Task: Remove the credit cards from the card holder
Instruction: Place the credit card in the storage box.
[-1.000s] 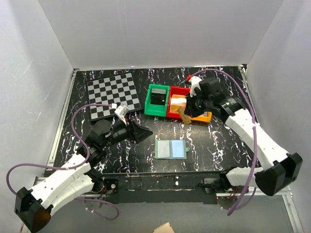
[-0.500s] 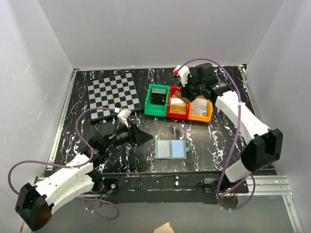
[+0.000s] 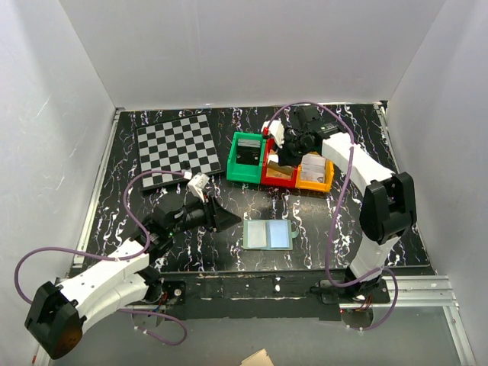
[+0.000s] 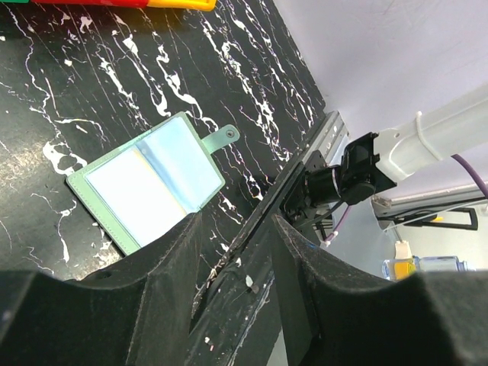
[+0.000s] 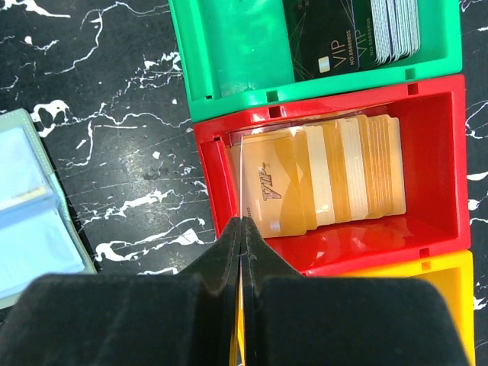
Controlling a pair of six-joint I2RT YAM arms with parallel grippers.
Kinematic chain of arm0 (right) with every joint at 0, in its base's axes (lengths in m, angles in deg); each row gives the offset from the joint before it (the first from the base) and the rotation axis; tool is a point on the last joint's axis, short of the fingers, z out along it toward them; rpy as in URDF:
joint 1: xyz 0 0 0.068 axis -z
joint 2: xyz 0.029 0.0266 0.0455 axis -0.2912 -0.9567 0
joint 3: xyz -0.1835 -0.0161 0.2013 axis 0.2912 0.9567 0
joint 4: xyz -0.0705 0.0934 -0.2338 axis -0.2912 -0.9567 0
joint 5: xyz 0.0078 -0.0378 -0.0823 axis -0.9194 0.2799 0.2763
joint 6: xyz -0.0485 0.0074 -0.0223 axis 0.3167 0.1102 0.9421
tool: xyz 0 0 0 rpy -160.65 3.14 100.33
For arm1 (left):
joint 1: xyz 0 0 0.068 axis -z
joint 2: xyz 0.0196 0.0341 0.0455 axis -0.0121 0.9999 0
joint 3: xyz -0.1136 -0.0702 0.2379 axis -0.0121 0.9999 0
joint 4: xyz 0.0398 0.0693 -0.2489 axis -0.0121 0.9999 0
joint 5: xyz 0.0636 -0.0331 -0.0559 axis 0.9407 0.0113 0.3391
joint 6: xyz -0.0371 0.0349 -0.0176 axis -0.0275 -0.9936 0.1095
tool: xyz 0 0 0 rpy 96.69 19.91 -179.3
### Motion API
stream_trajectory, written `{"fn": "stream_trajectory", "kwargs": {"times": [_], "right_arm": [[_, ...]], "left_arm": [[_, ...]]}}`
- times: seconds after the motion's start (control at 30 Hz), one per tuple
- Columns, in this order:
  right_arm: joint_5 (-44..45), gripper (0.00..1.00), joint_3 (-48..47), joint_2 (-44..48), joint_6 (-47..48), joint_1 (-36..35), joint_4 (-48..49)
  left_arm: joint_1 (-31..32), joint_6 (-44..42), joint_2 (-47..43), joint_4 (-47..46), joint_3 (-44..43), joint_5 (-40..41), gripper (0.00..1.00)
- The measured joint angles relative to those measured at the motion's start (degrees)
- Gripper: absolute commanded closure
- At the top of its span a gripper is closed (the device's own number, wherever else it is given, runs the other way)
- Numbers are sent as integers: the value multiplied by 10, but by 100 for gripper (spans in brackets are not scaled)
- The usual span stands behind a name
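On black marbled table (white walls around), left gripper half-open, right gripper pinching edge-on credit card.

On counter, front middle: holder, open flat. Near its left edge, apart from it: left gripper. Behind holder, side by side in one touching row: left bin, middle bin, right bin. Cards inside each bin. Over middle bin's front wall: right gripper, card edge-on between its jaws. Rear left, close beside left bin: checkerboard.
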Motion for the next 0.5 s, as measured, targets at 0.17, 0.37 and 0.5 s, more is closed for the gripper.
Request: {"fn": "stream_trajectory", "kwargs": {"times": [0.17, 0.37, 0.5], "right_arm": [[5, 99, 0, -12, 22, 2, -3], [12, 99, 0, -22, 39, 9, -3], [15, 99, 0, -38, 43, 12, -1]], "left_arm": [[0, 3, 3, 0, 0, -1, 60], [0, 3, 19, 0, 0, -2, 60], [0, 3, 29, 0, 0, -2, 60]]}}
